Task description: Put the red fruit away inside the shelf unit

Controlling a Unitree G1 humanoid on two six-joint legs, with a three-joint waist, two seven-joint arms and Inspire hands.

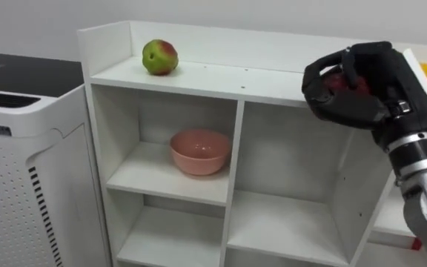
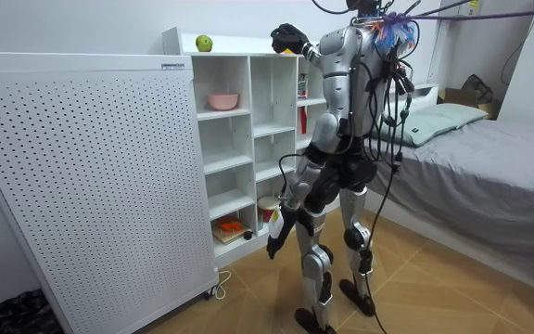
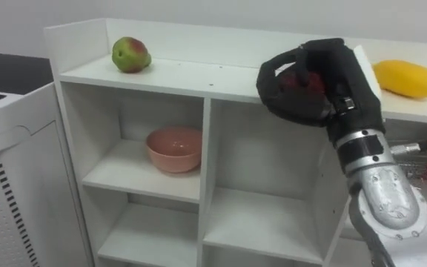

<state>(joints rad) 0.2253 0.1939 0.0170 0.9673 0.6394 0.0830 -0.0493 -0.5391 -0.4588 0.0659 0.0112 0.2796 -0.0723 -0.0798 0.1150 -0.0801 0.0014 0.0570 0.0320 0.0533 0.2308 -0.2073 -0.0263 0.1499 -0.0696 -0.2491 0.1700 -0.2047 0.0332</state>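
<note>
My right hand (image 1: 369, 85) is raised over the right part of the white closet's top board (image 1: 221, 78), its dark fingers curled round a red fruit (image 1: 345, 82) that shows between them. A green and red apple (image 1: 159, 57) rests at the top board's left end. At its right end, just past my hand, lies a yellow mango (image 3: 408, 78). In the room view I stand upright facing the closet (image 2: 248, 139), with my right hand (image 2: 288, 38) up at the top board and my left hand (image 2: 273, 245) hanging low by my thigh.
A pink bowl (image 1: 199, 151) sits in the upper left compartment. The compartments beside and below it look bare. A white perforated unit (image 1: 21, 170) stands against the closet's left side. Lower shelves in the room view hold small items (image 2: 230, 225). A bed (image 2: 489, 176) is to my right.
</note>
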